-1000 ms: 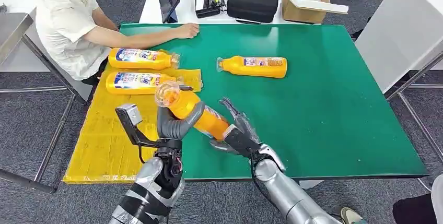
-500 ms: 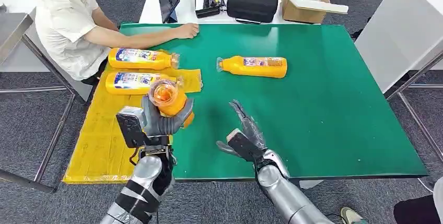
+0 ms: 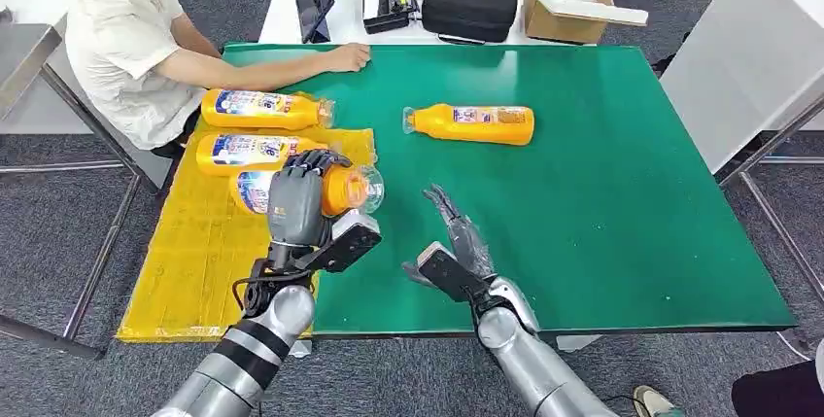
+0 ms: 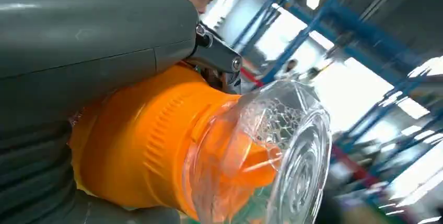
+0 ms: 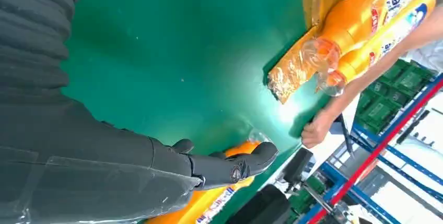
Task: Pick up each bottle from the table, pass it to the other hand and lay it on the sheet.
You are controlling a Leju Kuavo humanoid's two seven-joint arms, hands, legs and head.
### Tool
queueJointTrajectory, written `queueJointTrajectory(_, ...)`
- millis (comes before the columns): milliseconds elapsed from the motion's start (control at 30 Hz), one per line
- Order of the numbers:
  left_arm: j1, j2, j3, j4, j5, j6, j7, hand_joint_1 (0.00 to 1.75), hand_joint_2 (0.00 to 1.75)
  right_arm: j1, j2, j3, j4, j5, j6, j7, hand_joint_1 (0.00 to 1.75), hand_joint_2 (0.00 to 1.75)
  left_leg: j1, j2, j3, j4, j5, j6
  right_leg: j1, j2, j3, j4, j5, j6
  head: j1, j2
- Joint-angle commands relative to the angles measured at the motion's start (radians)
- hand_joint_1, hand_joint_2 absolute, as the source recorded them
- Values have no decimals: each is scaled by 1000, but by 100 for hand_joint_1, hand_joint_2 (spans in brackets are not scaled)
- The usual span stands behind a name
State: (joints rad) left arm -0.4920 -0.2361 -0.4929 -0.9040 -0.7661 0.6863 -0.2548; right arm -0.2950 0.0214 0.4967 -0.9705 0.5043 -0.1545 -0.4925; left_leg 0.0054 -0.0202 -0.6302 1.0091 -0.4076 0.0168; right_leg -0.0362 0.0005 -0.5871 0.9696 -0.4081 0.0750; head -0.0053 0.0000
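On the green worktop point(image 3: 602, 203) and its yellow sheet point(image 3: 194, 261) there are four orange bottles in all. Two lie side by side on the far part of the sheet: the far sheet bottle point(image 3: 262, 108) and the near sheet bottle point(image 3: 255, 151), caps toward the worktop's middle. One lone bottle point(image 3: 471, 123) lies on bare green, well apart from the sheet. The fourth, the held bottle point(image 3: 345, 189), is in the left hand point(image 3: 296, 201).

Change since half a second ago — the held bottle stood tilted with its clear cap toward the camera; now it is turned roughly level over the sheet's inner edge, just beside the near sheet bottle, cap pointing toward the worktop's middle. The left wrist has rolled, the back of the hand now facing up. The right hand point(image 3: 455, 247) has barely shifted.

Left hand: fingers wrapped over the orange body near the neck, grasping it; the left wrist view shows the thumb pressed on the shoulder behind the clear cap point(image 4: 271, 151). Whether the bottle already touches the sheet is hard to tell from the head view.

Right hand: released, fingers spread, holding nothing, well above the green surface.

One person point(image 3: 126, 38) sits at the far left corner — fist resting on the worktop edge.
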Motion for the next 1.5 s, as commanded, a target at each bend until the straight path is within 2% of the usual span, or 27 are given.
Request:
queueJointTrajectory(33,-167,51,-49,289,-208,-227,186,175,175,15,7,-61,-95,15,61,-3,0,175,1,0,2,0,0,-1,1,-1,2,0,-1,-3,0,0)
queueJointTrajectory(133,-175,50,-44,310,-210,-242,191,175,175,14,9,-63,-93,16,67,-1,0,175,1,1,2,0,0,-1,1,0,2,0,-1,-2,0,0)
queueJointTrajectory(200,-191,50,-56,348,-260,-263,237,175,175,14,13,-71,-89,15,74,1,0,175,1,2,3,0,-1,-1,1,1,3,0,-1,-4,0,0)
queueJointTrajectory(300,-215,44,-36,415,-265,-355,271,175,175,21,19,-84,-99,17,83,-1,0,175,2,1,3,1,-1,-1,2,-1,3,0,-1,-4,0,0)
queueJointTrajectory(633,-276,57,13,519,-291,-399,351,175,175,9,36,-91,-97,19,101,-7,0,175,1,2,1,1,-1,-1,1,1,1,1,-1,-3,0,0)
queueJointTrajectory(1067,-283,54,56,569,-276,-460,340,175,175,22,35,-88,-120,16,107,-10,0,175,1,2,2,1,-1,-1,1,1,2,1,-1,-3,0,0)
queueJointTrajectory(1100,-278,50,60,568,-272,-470,327,168,175,19,35,-90,-109,14,109,-11,0,175,2,3,4,1,-2,-1,2,1,4,1,-2,-5,0,0)
queueJointTrajectory(1133,-276,49,60,568,-272,-469,326,59,175,20,35,-90,-108,13,109,-12,0,175,2,3,3,1,-1,-1,2,1,4,0,-1,-4,0,0)
queueJointTrajectory(1167,-276,49,60,568,-272,-469,326,12,175,20,35,-90,-108,13,109,-12,0,175,1,2,2,1,0,-1,2,1,2,0,-1,-3,0,0)
queueJointTrajectory(1200,-275,48,57,569,-276,-472,323,0,175,19,35,-91,-101,11,110,-14,0,175,3,4,6,2,-3,-1,4,2,7,1,-3,-7,0,0)
queueJointTrajectory(1433,-281,57,76,588,-245,-604,255,0,175,-1,34,-98,-58,-8,114,-34,0,175,3,3,5,2,-3,-1,4,1,6,0,-2,-6,0,0)
queueJointTrajectory(1500,-274,59,76,591,-243,-619,244,0,175,-1,33,-100,-51,-10,114,-37,0,175,1,2,2,0,0,0,1,1,2,0,0,-2,0,0)
